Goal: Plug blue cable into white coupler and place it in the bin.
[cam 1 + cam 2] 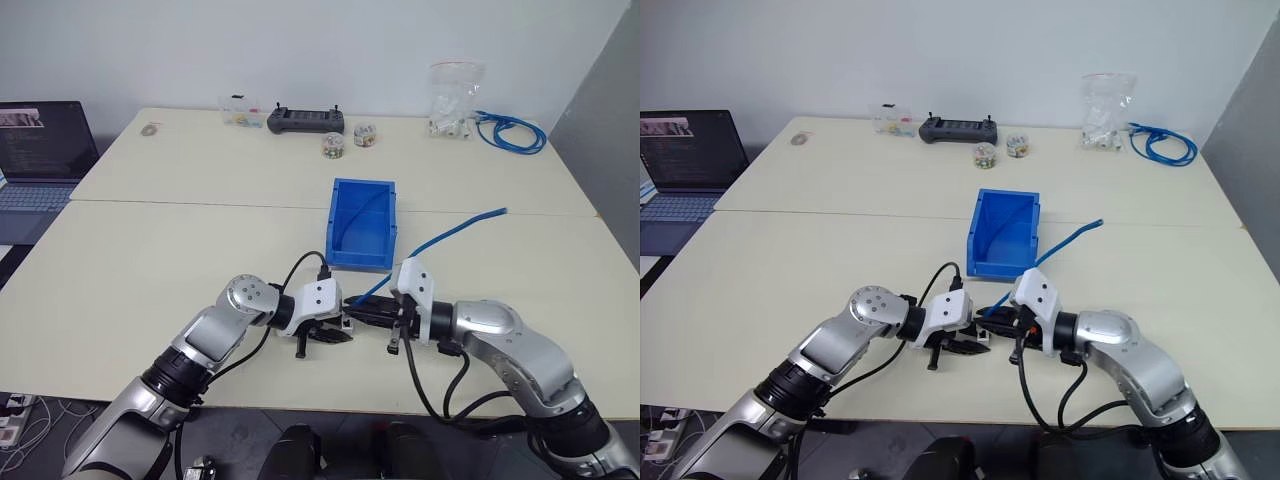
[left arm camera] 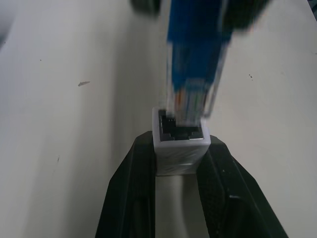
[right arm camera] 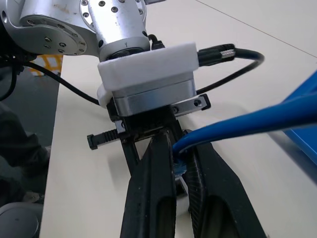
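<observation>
Near the table's front edge, in front of the bin (image 1: 336, 218), my two grippers meet tip to tip. My left gripper (image 1: 338, 335) is shut on the white coupler (image 2: 181, 145), its dark socket facing the right gripper. My right gripper (image 1: 354, 309) is shut on the blue cable (image 1: 450, 232) just behind its clear plug (image 2: 190, 101). In the left wrist view the plug's tip sits at the socket's mouth, slightly tilted; how deep it goes I cannot tell. The rest of the cable rises to the right past the bin, its free end in the air.
At the table's back stand a black controller (image 1: 306, 120), small jars (image 1: 333, 146), a clear box (image 1: 240, 110), a clear bag of white parts (image 1: 452, 100) and a coiled blue cable bundle (image 1: 512, 132). A laptop (image 1: 40, 150) sits at far left.
</observation>
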### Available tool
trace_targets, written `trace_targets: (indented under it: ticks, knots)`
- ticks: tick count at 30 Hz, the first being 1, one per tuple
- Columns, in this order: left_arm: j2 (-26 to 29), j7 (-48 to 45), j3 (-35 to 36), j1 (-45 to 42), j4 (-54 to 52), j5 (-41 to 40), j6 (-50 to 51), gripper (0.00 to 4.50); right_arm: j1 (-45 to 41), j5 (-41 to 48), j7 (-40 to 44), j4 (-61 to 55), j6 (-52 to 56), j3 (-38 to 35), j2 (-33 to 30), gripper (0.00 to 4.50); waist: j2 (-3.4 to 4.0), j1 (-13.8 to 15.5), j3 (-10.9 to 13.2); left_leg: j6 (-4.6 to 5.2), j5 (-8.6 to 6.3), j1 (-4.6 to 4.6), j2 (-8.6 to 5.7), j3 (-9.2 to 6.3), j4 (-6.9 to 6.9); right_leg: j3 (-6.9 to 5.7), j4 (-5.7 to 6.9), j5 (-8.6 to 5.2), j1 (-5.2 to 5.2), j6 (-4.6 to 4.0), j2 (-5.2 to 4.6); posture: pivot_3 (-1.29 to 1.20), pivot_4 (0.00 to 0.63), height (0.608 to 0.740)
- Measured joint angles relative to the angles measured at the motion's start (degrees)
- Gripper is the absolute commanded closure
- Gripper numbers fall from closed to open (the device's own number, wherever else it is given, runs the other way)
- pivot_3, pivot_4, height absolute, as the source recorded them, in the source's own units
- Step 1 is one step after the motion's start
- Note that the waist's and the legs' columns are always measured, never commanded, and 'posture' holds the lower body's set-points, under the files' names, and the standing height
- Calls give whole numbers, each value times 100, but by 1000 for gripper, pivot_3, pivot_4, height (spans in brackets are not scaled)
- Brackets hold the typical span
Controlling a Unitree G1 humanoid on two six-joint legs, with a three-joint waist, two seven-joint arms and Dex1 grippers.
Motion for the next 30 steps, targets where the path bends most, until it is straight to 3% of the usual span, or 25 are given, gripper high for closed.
trace_targets:
  ticks: [30]
  knots:
    - [-67,-94,82,22,56,193,-150,3690,-444,-657,988,621,-468,341,-292,4463,3,-8,-4,0,0,8,1,0,0,0,8,0,2,0,1,0,150,740]
